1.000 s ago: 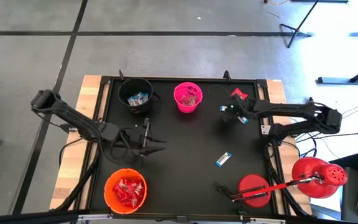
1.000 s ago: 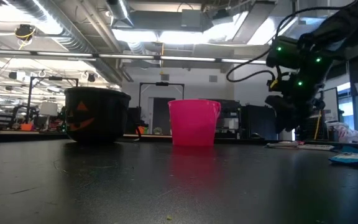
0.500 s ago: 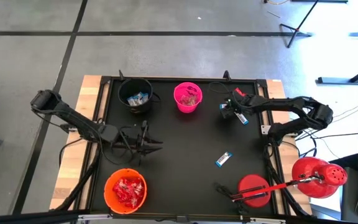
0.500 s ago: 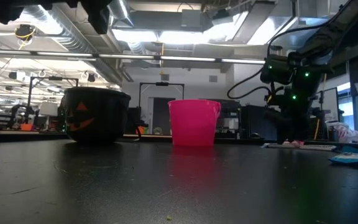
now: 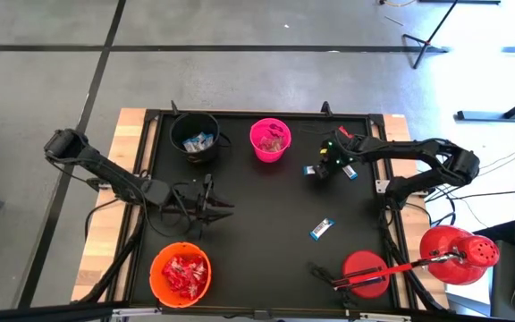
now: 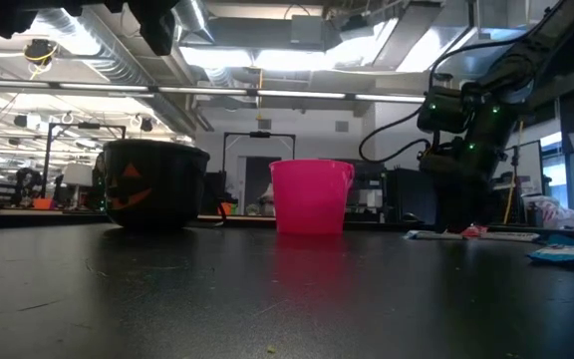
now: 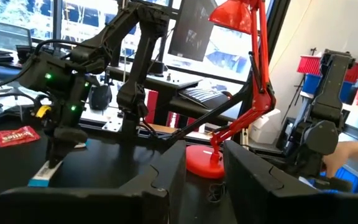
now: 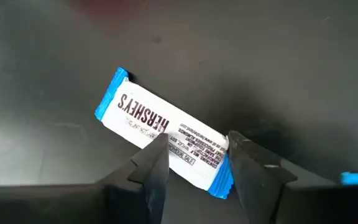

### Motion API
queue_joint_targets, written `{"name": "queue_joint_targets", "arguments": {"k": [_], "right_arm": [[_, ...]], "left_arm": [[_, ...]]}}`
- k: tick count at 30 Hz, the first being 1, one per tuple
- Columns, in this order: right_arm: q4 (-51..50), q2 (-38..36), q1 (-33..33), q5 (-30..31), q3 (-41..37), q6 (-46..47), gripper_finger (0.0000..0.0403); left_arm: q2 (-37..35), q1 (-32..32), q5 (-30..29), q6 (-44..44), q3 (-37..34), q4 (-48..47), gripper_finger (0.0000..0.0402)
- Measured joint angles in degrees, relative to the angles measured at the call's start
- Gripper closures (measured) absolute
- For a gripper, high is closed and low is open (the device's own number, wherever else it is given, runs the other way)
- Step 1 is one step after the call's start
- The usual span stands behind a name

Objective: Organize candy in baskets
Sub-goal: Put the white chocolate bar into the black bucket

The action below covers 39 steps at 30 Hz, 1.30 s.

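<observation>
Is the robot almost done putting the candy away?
Nearly. The orange bucket, black bucket and pink bucket already hold candy. The right gripper has its fingers around a blue-and-white bar on the table. Two other bars and a red packet remain.

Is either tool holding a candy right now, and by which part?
Right tool straddles one end of the blue-and-white bar; grip cannot be told. Left tool holds nothing.

bar (image 8: pixel 166 138): white, blue ends | buckets: black (image 5: pixel 195 136), pink (image 5: pixel 270 140), orange (image 5: pixel 180 274)
</observation>
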Motion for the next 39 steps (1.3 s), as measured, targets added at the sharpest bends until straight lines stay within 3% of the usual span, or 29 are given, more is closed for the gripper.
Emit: {"name": "queue_joint_targets", "arguments": {"k": [7, 15, 19, 28, 39], "right_arm": [[-0.3, 0.0, 0.0, -3.3, -0.1, -1.4, 0.0274], [-0.4, -0.8, 0.1, -7.9, -0.2, -3.8, 0.0394], [-0.8, -2.3, 0.2, -10.3, -0.3, -4.3, 0.0399], [-0.4, -9.5, 6.6, -9.2, -0.4, -2.9, 0.0403], [13.2, -16.2, 17.7, -8.7, 1.5, 3.1, 0.0403]], "left_arm": [[0.0, 0.0, 0.0, -0.2, 0.0, 0.0, 0.0303], [0.0, 0.0, 0.0, -1.1, 0.0, 0.0, 0.0303], [0.0, 0.0, 0.0, -1.3, 0.0, 0.0, 0.0303], [0.0, 0.0, -1.3, -1.3, 0.0, 0.0, 0.0303], [0.0, 0.0, -5.3, -1.6, 0.0, 0.0, 0.0303]]}}
